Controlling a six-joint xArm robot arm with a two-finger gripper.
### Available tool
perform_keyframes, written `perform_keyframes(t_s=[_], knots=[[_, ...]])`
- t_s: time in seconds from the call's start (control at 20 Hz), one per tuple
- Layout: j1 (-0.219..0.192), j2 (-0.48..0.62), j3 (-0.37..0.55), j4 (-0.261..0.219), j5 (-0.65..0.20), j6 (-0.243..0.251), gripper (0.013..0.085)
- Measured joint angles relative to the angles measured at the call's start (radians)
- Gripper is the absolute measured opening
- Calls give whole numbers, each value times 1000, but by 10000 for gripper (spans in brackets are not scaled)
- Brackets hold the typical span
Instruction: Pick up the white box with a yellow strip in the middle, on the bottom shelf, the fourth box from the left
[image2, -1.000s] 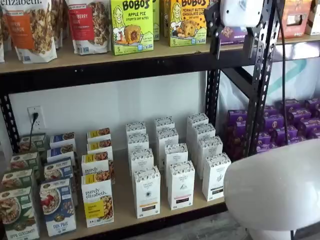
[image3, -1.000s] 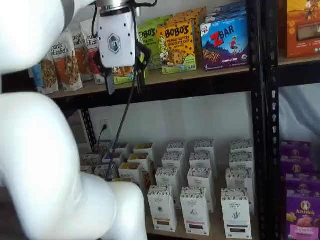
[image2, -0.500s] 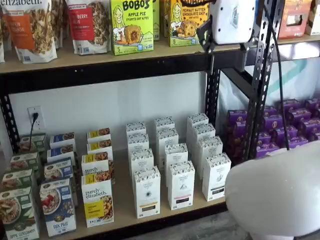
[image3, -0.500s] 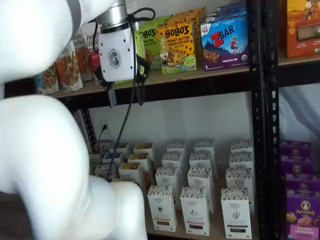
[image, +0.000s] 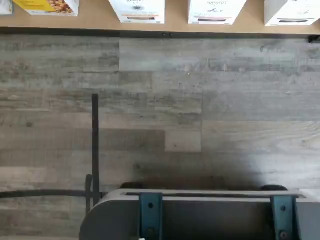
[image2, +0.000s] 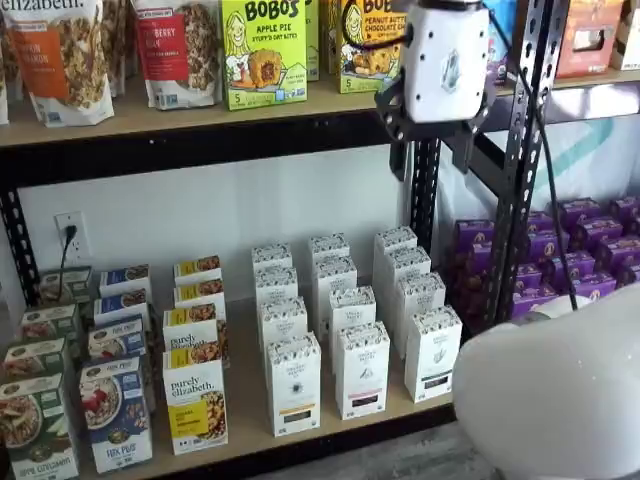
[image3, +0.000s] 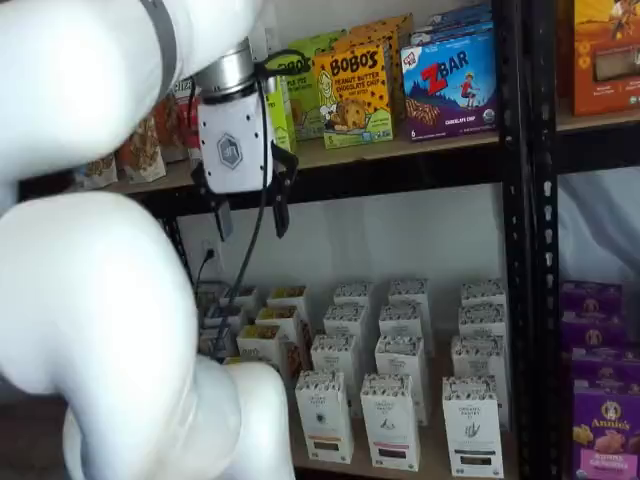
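The white box (image2: 293, 385) with a yellow band low on its front stands at the front of the bottom shelf (image2: 247, 415), just right of a "purely elizabeth" box (image2: 195, 405). It also shows in the other shelf view as the white box (image3: 323, 416), and the wrist view catches only the lower edge of the white box (image: 136, 9) on the tan board (image: 95, 19). My gripper (image2: 430, 155) hangs high in front of the upper board, well above and to the right of the box. In both shelf views its two black fingers stand open, holding nothing; the gripper (image3: 250, 218) is far above the cartons.
Like white cartons (image2: 362, 370) with dark bands stand in rows beside and behind it. Bobo's boxes (image2: 263, 52) and granola bags fill the upper board. A black rack upright (image2: 522, 150) and purple boxes (image2: 585, 245) lie to the right. My white arm (image3: 90, 300) fills the foreground above wood-grain floor (image: 200, 110).
The gripper has come down from the upper shelf's level to just below its board and shifted left in a shelf view. Its fingers stayed open. The boxes have not moved.
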Motion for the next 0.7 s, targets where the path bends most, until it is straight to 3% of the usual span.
perform_keyframes(t_s=[0.7], knots=[[91,8,201,-3,-256,84,850]])
